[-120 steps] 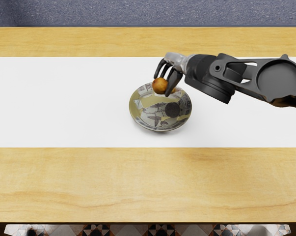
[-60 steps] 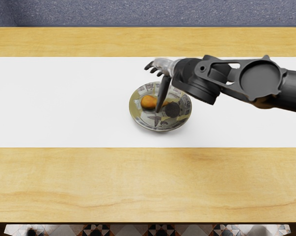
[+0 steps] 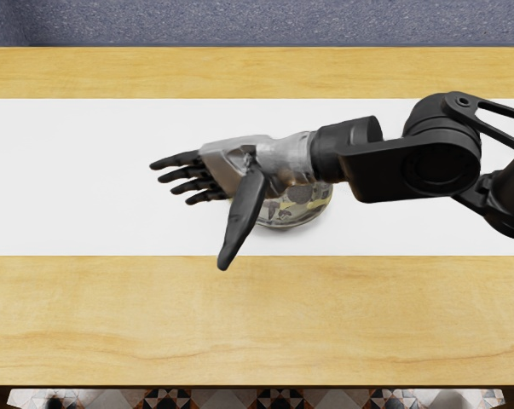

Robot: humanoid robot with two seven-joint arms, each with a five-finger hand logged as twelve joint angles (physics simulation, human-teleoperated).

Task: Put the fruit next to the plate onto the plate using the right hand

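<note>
My right hand (image 3: 207, 194) stretches out flat over the table, fingers (image 3: 178, 175) spread to the left and the thumb pointing down toward the front; it holds nothing. Its arm comes in from the right edge and passes right over the patterned plate (image 3: 301, 207), so only the plate's front and right part shows under the wrist. The orange fruit is hidden beneath the hand and wrist, so I cannot see it now. The left arm is out of view.
A white runner (image 3: 86, 179) crosses the wooden table (image 3: 257, 315) from left to right, and the plate stands on it. A dark grey strip lies beyond the table's far edge.
The hand let the orange fruit fall into the plate, then opened wide and swung forward and left over the plate, now covering the fruit and most of the plate.
</note>
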